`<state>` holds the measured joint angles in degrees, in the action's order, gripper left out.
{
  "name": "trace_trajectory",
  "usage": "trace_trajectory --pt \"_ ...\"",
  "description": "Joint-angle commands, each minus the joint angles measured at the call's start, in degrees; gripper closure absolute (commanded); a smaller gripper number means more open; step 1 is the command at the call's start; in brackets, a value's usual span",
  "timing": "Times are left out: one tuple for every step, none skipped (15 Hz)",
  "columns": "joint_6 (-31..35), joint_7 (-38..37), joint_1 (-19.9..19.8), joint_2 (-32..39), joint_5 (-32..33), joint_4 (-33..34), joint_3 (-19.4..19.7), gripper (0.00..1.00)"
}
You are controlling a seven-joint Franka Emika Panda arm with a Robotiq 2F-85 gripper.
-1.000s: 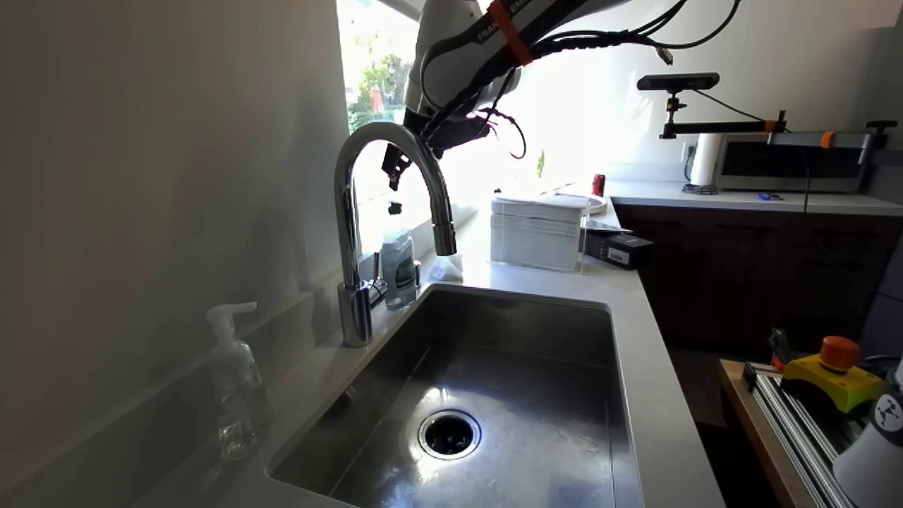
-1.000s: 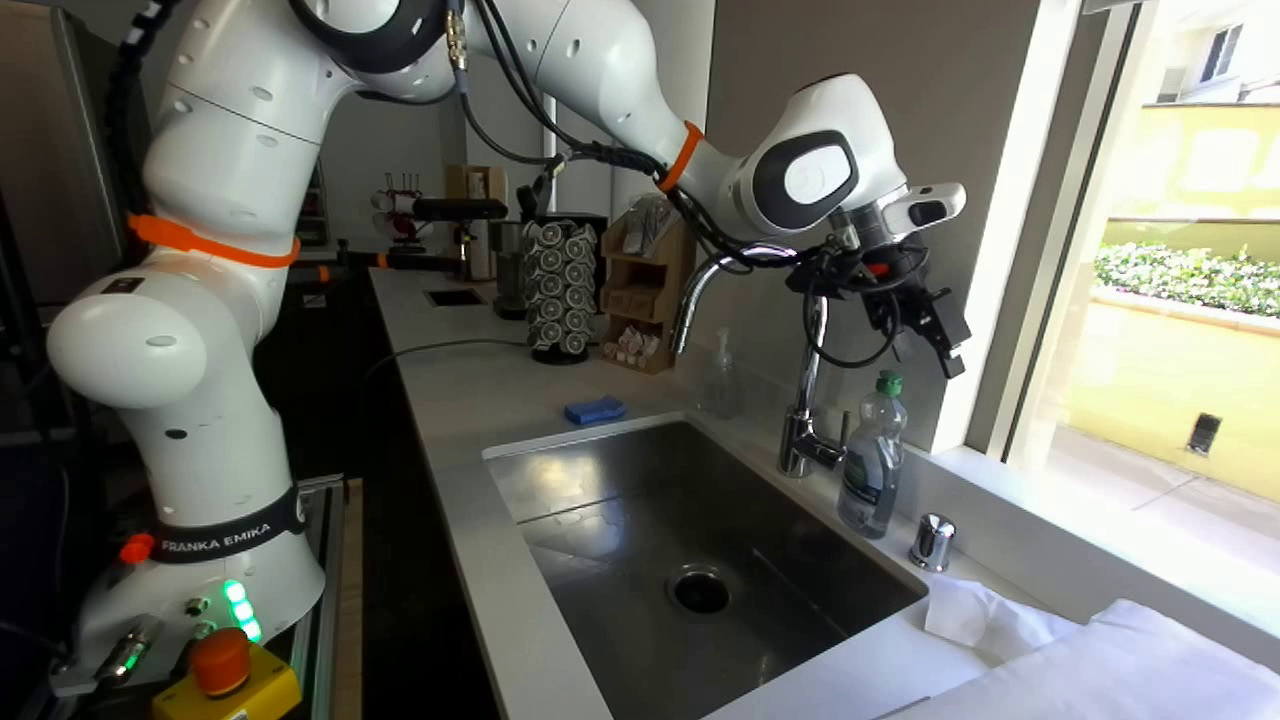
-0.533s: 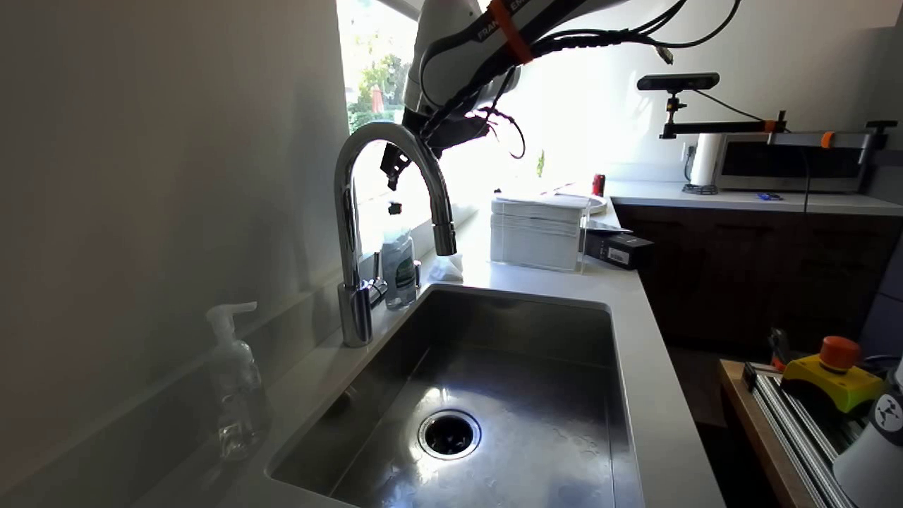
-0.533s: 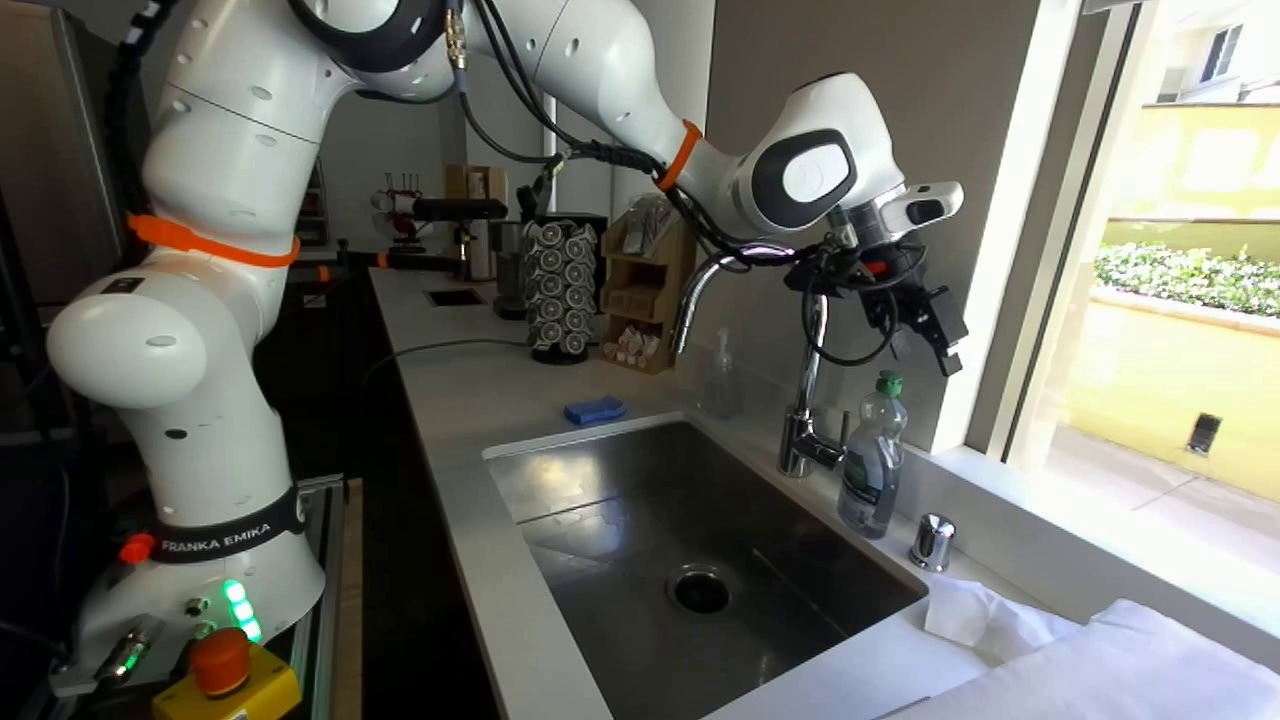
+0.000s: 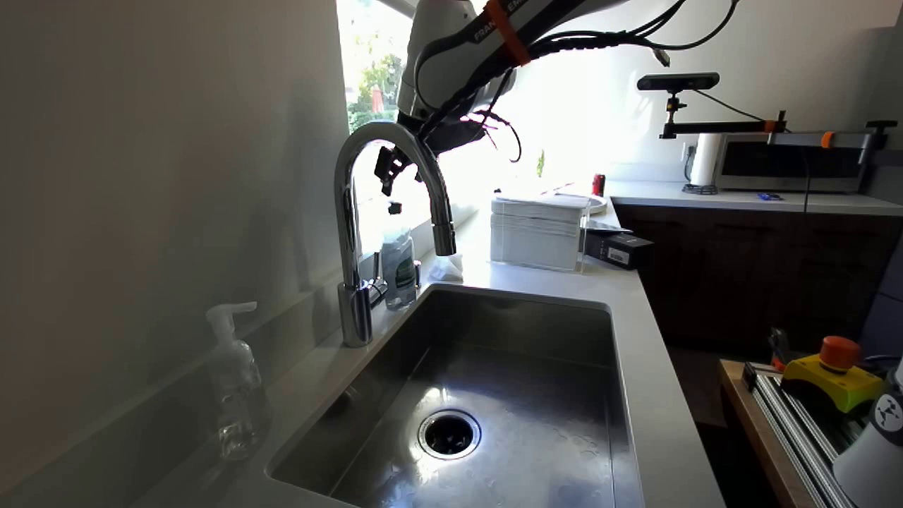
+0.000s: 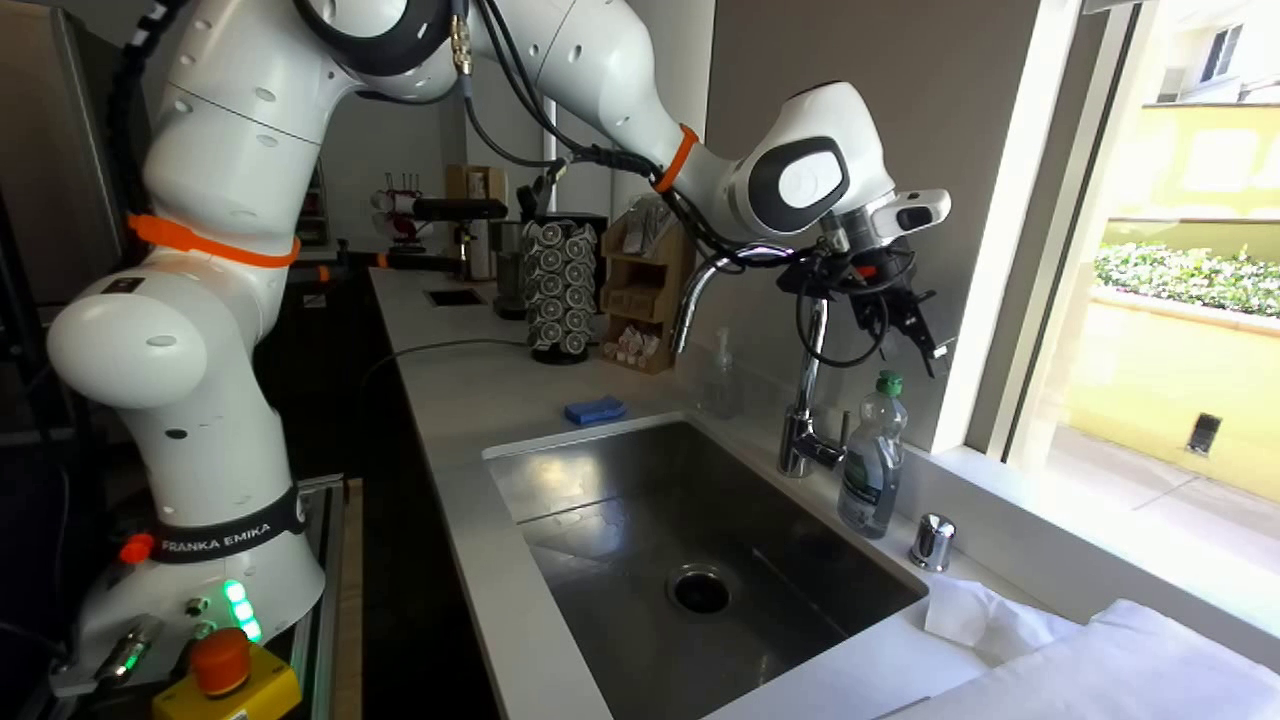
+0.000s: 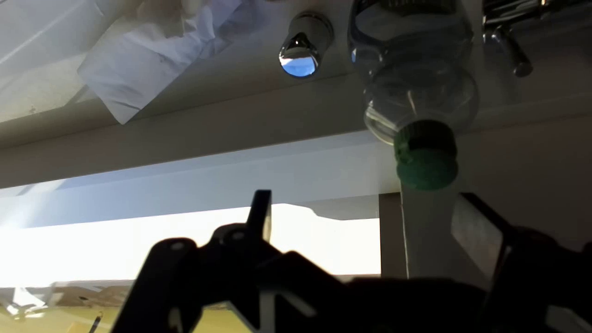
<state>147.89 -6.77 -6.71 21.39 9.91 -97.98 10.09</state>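
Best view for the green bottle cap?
Wrist view: the green cap is largest there and unobstructed, its color readable though dim. Both exterior views show it much smaller, as a green cap or, against glare, a near-black cap.

We see a plain wall (image 6: 860, 50) beside a sunlit window (image 6: 1170, 390) in both exterior views, a pale countertop (image 5: 667, 409), dark cabinets (image 5: 719, 282) below.

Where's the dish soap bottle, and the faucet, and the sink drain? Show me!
Dish soap bottle (image 6: 872, 462): in an exterior view, on its see-through body.
Faucet (image 5: 348, 240): in an exterior view, on its upright pipe.
Sink drain (image 5: 450, 434): in an exterior view, on its dark centre.
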Motion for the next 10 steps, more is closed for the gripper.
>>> trace_trajectory --pt "-2.8 0.33 0.22 -0.11 -0.83 -0.29 -0.2 0.0" --pt "-3.44 0.25 0.22 -0.11 -0.74 -0.32 -0.14 0.0" --pt "-3.93 0.29 0.18 -0.1 -0.75 -0.31 -0.17 0.0" --pt "-4.37 0.25 0.18 -0.08 -0.72 -0.29 -0.17 0.0" --pt "-4.53 0.33 0.13 -0.04 -0.84 -0.28 -0.26 0.0" --pt "-4.49 0.46 0.07 -0.04 -1.0 -0.33 -0.39 0.0" --pt "-4.4 0.42 0.08 -0.02 -0.99 -0.31 -0.41 0.0" --pt "-4.32 0.53 0.04 0.0 -1.08 -0.31 -0.48 0.0" --pt "-4.17 0.56 0.05 0.04 -1.05 -0.33 -0.5 0.0" --pt "-4.15 0.54 0.05 0.13 -1.03 -0.3 -0.5 0.0"
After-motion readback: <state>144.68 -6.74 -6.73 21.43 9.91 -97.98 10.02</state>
